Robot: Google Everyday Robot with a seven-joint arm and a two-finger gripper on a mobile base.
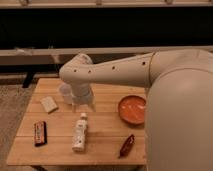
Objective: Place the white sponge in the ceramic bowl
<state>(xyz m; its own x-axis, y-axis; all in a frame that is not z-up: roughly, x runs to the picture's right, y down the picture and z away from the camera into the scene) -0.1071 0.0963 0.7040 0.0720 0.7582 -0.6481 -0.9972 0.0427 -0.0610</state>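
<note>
**Tabletop** (107, 125): pale wooden slats, carrying 6 loose things.

1. White sponge (49, 104): lies flat on the left side, towards the far edge. It sits apart from everything else and is well apart from the bowl.
2. Ceramic bowl (132, 109): orange-red and upright on the right side. Its right rim is cut off by the robot's body.
3. Clear plastic cup (66, 93): near the sponge on its right, partly hidden by the arm.
4. White bottle (80, 133): lies on its side in the middle front, cap pointing to the far edge.
5. Dark snack bar (40, 133): front left, nearer the camera than the sponge.
6. Reddish-brown packet (126, 145): front right, nearer than the bowl.

**Arm** (115, 67): reaches in from the right and bends down over the middle left.

**Gripper** (83, 102): hangs well above the table just beside the cup, between sponge and bowl and closer to the sponge. It is partly open.
</note>
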